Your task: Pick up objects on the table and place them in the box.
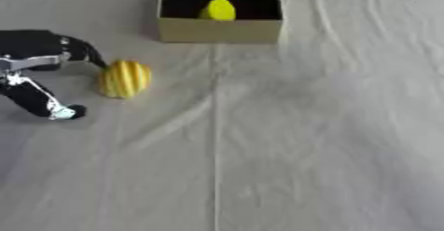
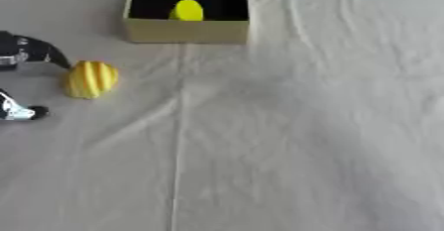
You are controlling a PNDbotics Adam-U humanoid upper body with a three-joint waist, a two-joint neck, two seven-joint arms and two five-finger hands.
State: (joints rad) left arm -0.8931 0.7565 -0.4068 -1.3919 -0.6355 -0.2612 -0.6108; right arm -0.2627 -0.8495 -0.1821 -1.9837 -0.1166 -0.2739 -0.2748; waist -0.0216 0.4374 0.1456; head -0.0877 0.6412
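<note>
Status: left hand (image 1: 39,64) spread open, one finger touching striped yellow croissant (image 1: 125,79) on cloth, thumb apart | box (image 1: 220,30) beyond, yellow item (image 1: 218,9) inside | right hand unseen | risk: round croissant may roll away if nudged before fingers close

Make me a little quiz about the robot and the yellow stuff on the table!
1. True or false: the box already has a plain yellow object inside.
2. Which hand is beside the striped yellow object: A left hand, B right hand?
3. Fill in: the striped object lies on the ____, not in the box.

Key: 1 true; 2 A; 3 table.
</note>
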